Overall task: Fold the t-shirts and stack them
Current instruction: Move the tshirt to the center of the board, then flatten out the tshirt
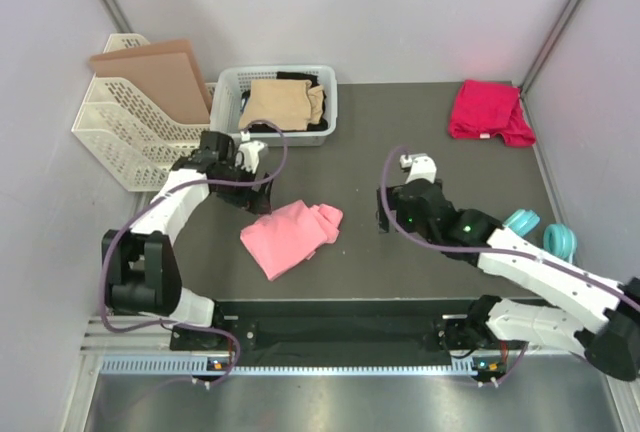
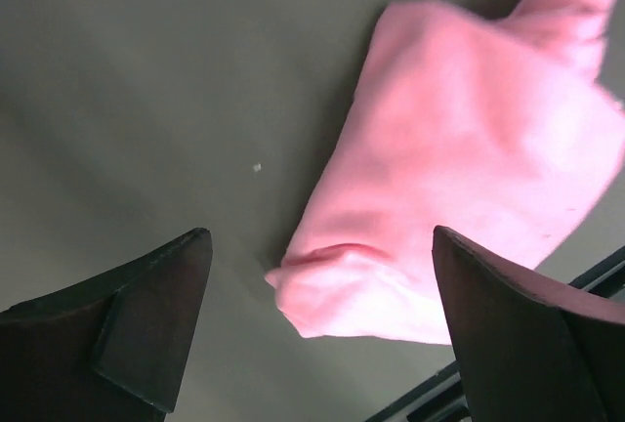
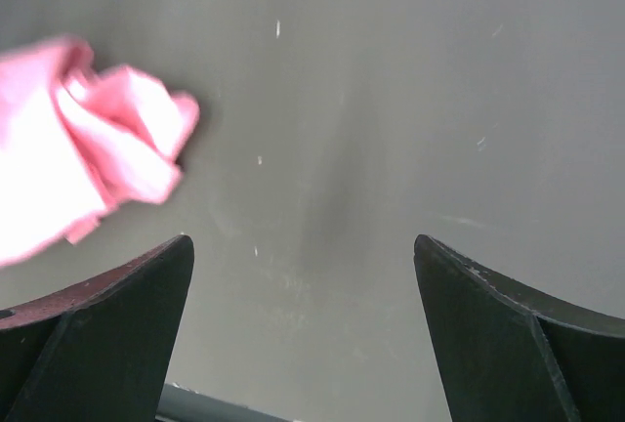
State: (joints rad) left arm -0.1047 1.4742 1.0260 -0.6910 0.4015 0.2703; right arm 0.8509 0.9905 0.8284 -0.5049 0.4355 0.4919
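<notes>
Pink t-shirt (image 1: 291, 238) near front edge — left fingers (image 2: 146, 334), right fingers (image 3: 98, 334) spread

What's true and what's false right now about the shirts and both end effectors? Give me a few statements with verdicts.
1. The pink t-shirt lies on the table, touching no other shirt. True.
2. The left end effector is shut on the pink t-shirt. False: it is open and holds nothing.
3. The red t-shirt lies at the table's far right corner. True.
4. The white basket is empty. False: it holds tan and black cloth.
5. The right end effector grips the teal headband. False: it is open over bare table, and the headband lies on the table at the right.
</notes>
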